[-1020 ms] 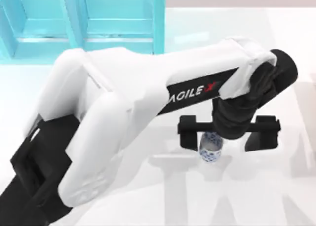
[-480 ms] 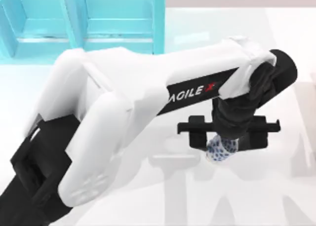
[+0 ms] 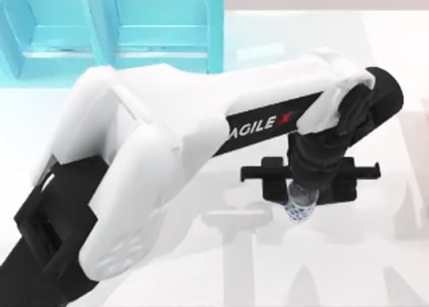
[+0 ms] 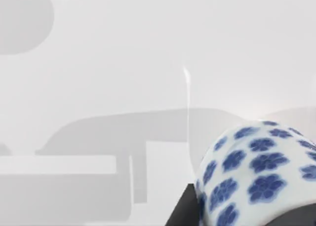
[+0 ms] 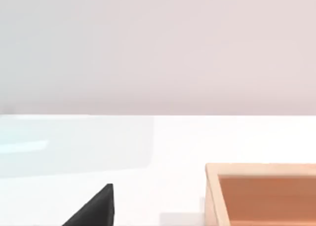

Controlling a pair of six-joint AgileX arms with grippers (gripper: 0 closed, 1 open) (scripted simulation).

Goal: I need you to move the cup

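Since a second ago, the left claw has drawn its two dark fingers inward from a wide spread until they pinch the cup, and the cup, which stood upright on the table then, now hangs tilted under the wrist and has shifted slightly to the right. Seen from above, the left claw sits right of the table's centre, clamped on the cup's upper part, with the patterned wall of the cup poking out below the fingers. From the left wrist camera the cup shows close up as a rounded white wall with blue flowers, with a dark finger against its lower edge. The cup looks like glazed ceramic, so it is probably stiff, smooth and somewhat slippery, light enough for one claw, but liable to chip if dropped. It is narrower than the claw, so the best hold is across the middle of the wall with the fingers on opposite sides; the present tilt suggests the hold is off centre and the cup could pivot or slip. Further out, the left arm stretches across the table from the lower left. Turquoise panels stand at the far left. The right wrist camera shows a wooden box on the table.
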